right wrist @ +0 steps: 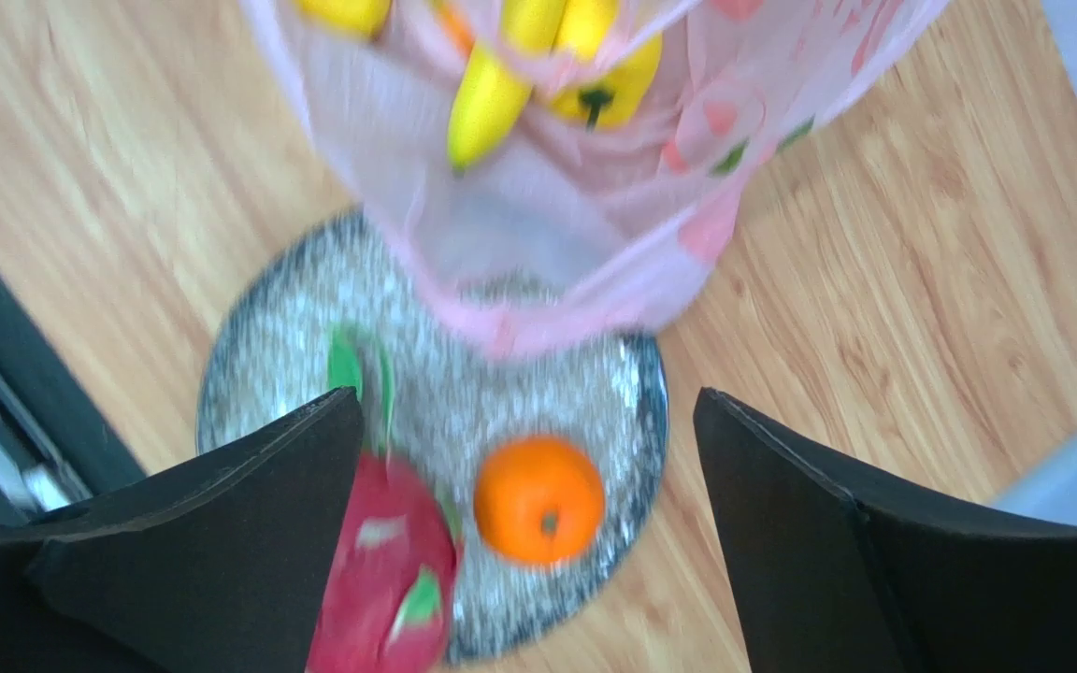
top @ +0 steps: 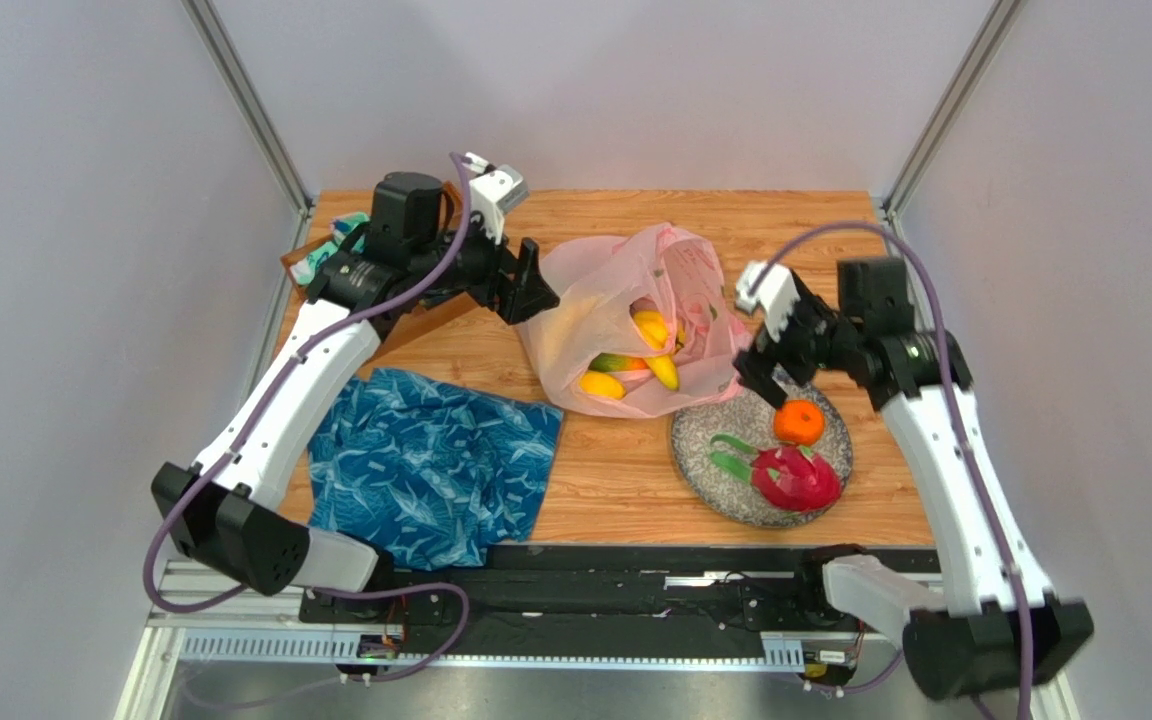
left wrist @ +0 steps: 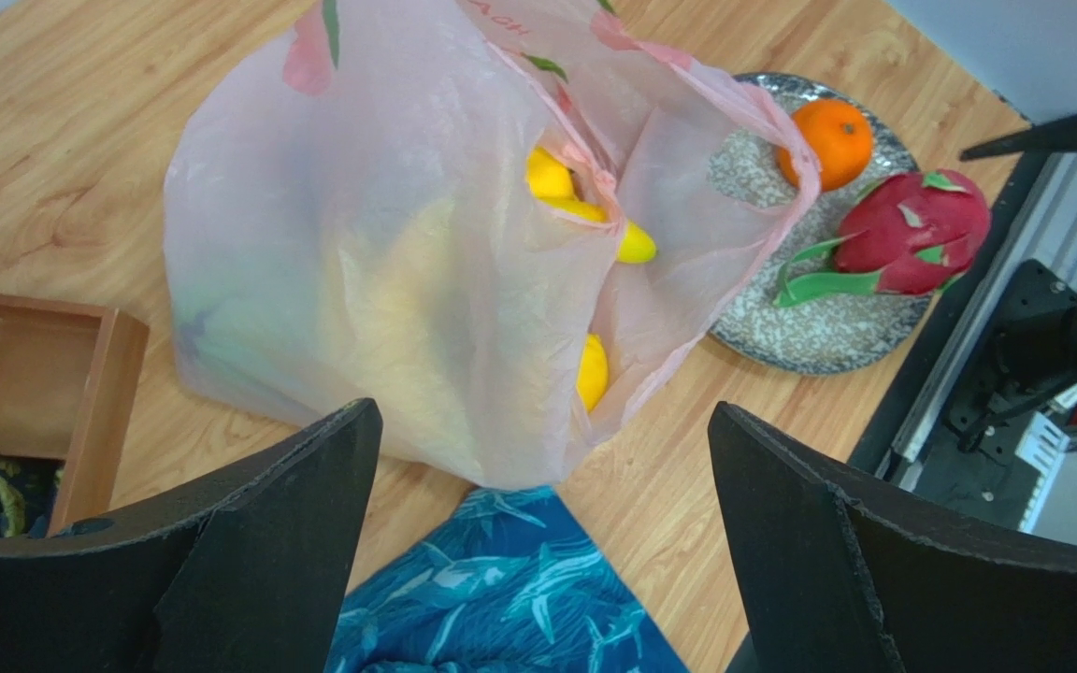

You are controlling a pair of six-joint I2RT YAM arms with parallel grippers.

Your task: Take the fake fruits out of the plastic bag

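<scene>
Wooden table (top: 612, 488), grey walls (top: 612, 90) around. Bag (top: 597, 308) lying mid-table with bananas (top: 663, 371) showing inside; left gripper (top: 534, 285) hovering just beside its left edge, jaws apart, empty. Right gripper (top: 758, 372) hovering over plate (top: 702, 474) holding orange (top: 797, 422) and dragon fruit (top: 796, 477), jaws apart, empty. Other bag contents blurring behind plastic.

The left arm (top: 297, 390) and right arm (top: 973, 495) have white shells, black joints and bases, purple cables (top: 838, 227), and matte black wedge-shaped claw fingers (left wrist: 263, 561).

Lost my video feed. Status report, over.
Left gripper open, right gripper open, both empty. Orange, dragon fruit on plate; bananas in plastic bag. Bag's edge drapes over plate rim.
</scene>
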